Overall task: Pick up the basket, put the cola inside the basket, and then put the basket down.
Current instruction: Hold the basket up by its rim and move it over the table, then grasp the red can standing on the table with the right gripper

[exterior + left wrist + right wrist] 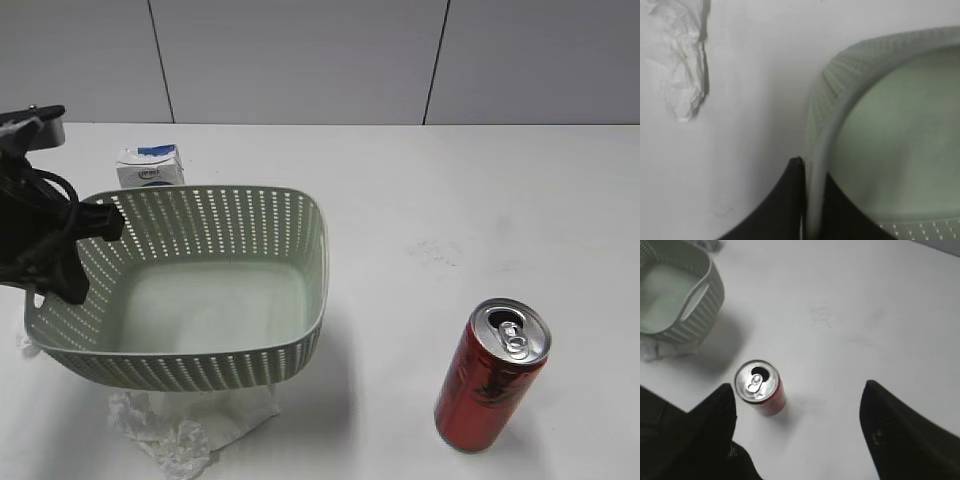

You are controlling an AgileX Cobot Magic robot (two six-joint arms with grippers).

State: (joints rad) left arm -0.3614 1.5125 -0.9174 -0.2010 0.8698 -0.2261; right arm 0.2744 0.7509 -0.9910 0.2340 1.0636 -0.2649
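The pale green slotted basket (pixel 205 365) is at the left, empty, tilted and held off the table, with a shadow under it. My left gripper (pixel 85 235) is shut on its left rim; the left wrist view shows the two fingers (pixel 812 172) pinching the rim (pixel 840 75). The red cola can (pixel 492 375) stands upright on the table at the front right, apart from the basket. In the right wrist view, my right gripper (pixel 797 387) is open and empty above the table. The cola (pixel 759 382) stands just inside its left finger, and the basket (pixel 700 310) is at the upper left.
A white-and-blue milk carton (pixel 150 165) stands behind the basket. Crumpled white paper (pixel 180 430) lies under the basket's front edge and shows in the left wrist view (pixel 680 65). A grey wall closes the back of the white table.
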